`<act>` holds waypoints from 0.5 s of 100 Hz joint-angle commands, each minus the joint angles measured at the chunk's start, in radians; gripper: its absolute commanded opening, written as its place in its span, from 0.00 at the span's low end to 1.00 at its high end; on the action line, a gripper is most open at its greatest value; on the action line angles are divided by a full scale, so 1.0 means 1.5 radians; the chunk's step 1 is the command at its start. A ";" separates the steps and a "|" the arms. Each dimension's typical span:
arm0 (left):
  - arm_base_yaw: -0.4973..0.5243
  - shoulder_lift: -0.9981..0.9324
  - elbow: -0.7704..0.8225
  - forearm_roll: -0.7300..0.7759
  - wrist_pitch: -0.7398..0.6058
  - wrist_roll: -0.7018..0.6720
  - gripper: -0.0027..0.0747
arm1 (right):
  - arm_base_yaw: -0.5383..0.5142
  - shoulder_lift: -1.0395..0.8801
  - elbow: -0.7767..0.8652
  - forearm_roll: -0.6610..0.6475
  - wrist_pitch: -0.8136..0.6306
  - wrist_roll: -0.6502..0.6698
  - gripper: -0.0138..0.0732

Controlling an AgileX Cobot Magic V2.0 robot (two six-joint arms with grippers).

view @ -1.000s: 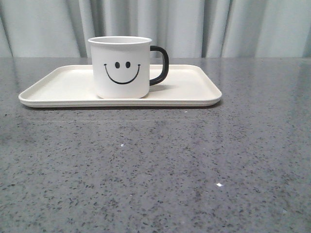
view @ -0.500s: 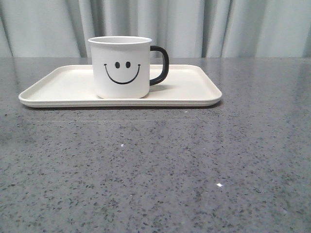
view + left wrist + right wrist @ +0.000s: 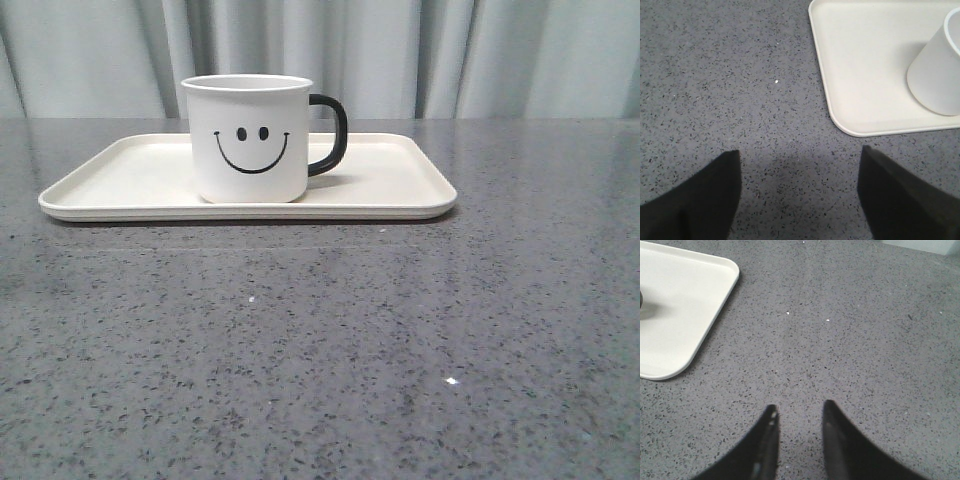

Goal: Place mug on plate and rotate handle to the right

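Nearest, the left gripper is hanging wide open and the right gripper narrowly parted, both empty over bare table. Beyond, the mug is sitting upright on the plate, handle pointing right.

mug stands on the plate; left gripper spread wide above grey table

The mug stands upright on the plate, midway along its length, handle pointing right. The plate lies far back on the worktop, curtain behind it.
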 commanded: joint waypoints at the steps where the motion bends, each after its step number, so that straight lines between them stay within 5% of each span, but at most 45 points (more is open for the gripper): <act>1: 0.001 -0.002 -0.019 -0.003 -0.045 -0.003 0.47 | -0.004 -0.008 -0.017 0.011 -0.045 0.000 0.22; 11: 0.001 -0.002 -0.019 -0.003 -0.045 -0.003 0.26 | -0.004 -0.008 -0.017 0.011 -0.045 0.000 0.07; 24: 0.001 -0.002 -0.019 -0.003 -0.045 -0.003 0.01 | -0.004 -0.008 -0.017 0.011 -0.045 0.000 0.08; 50: 0.001 -0.002 -0.019 -0.003 -0.047 -0.003 0.01 | -0.004 -0.008 -0.017 0.011 -0.045 0.000 0.08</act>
